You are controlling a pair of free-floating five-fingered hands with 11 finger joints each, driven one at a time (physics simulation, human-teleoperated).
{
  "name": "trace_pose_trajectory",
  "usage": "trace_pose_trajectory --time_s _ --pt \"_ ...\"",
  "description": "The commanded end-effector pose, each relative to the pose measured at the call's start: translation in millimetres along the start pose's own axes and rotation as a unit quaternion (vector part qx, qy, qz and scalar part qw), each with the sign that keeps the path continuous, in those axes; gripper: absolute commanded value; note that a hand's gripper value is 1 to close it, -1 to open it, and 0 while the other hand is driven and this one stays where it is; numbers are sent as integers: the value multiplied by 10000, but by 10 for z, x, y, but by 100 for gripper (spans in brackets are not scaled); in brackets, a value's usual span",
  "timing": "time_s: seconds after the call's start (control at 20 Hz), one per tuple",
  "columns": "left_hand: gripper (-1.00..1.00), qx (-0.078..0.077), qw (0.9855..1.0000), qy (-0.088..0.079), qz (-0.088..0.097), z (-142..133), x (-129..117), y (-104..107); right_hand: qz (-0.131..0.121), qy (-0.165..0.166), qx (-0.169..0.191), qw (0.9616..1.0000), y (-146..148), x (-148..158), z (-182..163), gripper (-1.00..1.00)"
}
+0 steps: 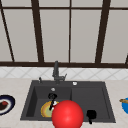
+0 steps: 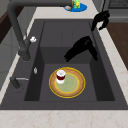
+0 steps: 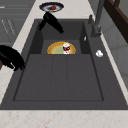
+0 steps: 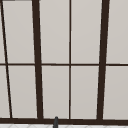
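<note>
Left hand [image 2: 81, 47] over sink [image 2: 50, 30] basin, just above yellow plate [image 2: 72, 86], fingers relaxed, holding nothing | cup [image 2: 60, 75] stands on plate | right hand [image 2: 101, 19] at sink's front rim, fingers curled, empty.

Dark-framed window [image 4: 70, 62] behind sink; pale tiled backsplash [image 1: 22, 73]; marble counter [image 2: 62, 118].

Flat, even light is washing everything; shadows are perhaps showing faintly inside the sink [image 1: 30, 100], edges blurring softly.
</note>
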Motion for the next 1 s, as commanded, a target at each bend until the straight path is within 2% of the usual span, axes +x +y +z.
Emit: trace_pose_trajectory --time_s 0.0,0.05,0.1,0.3,0.4,0.5,0.55,0.75,0.9,0.95 --pt "-100 -35 9988 34 493 -5 -119 -77 0 0 0 10000 0 0 0 0" --pt "-100 53 9985 101 534 -1 -206 -82 0 0 0 10000 0 0 0 0" --pt "-100 114 9987 77 492 1 -280 -85 0 0 0 10000 0 0 0 0" --pt "-100 135 9995 105 259 6 -553 -117 0 0 0 10000 0 0 0 0" --pt "-100 125 9995 128 244 9 -671 -124 0 0 0 10000 0 0 0 0" --pt "-100 104 9998 134 94 10 -755 -143 0 0 0 10000 0 0 0 0" --pt "-100 104 9998 139 75 11 -812 -161 0 0 0 10000 0 0 0 0" --pt "-100 22 9995 2 326 38 -1112 -330 0 0 0 10000 0 0 0 0" --pt "-100 35 9980 -30 627 76 -1309 -297 0 0 0 10000 0 0 0 0" --pt "-100 85 9968 6 790 71 -1337 -278 0 0 0 10000 0 0 0 0"
